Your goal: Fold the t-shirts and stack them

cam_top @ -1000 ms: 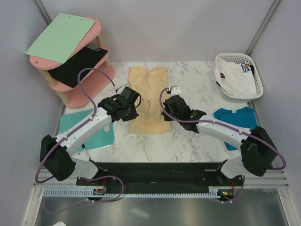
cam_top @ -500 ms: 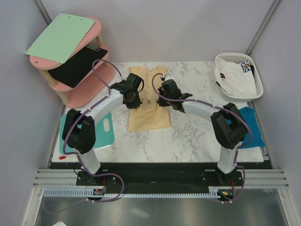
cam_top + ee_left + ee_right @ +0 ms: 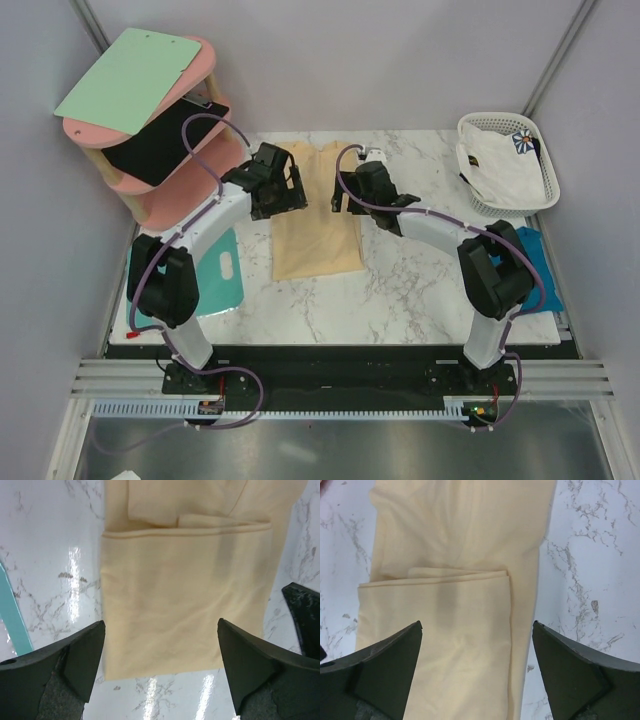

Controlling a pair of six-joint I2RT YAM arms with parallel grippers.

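Nearest me, the turquoise board (image 3: pixel 222 290) lies at the tabletop's left edge and the teal-blue t-shirt (image 3: pixel 541 270) at the right edge, partly behind my right arm. The pale yellow t-shirt (image 3: pixel 315 245) lies mid-table, folded into a narrow strip reaching toward the far edge, its near half doubled over. Above its far half, the left gripper (image 3: pixel 161 621) and right gripper (image 3: pixel 477 623) both stand spread wide, holding nothing. The white flower-print t-shirt (image 3: pixel 500 165) sits in the basket (image 3: pixel 480 125) at the far right corner.
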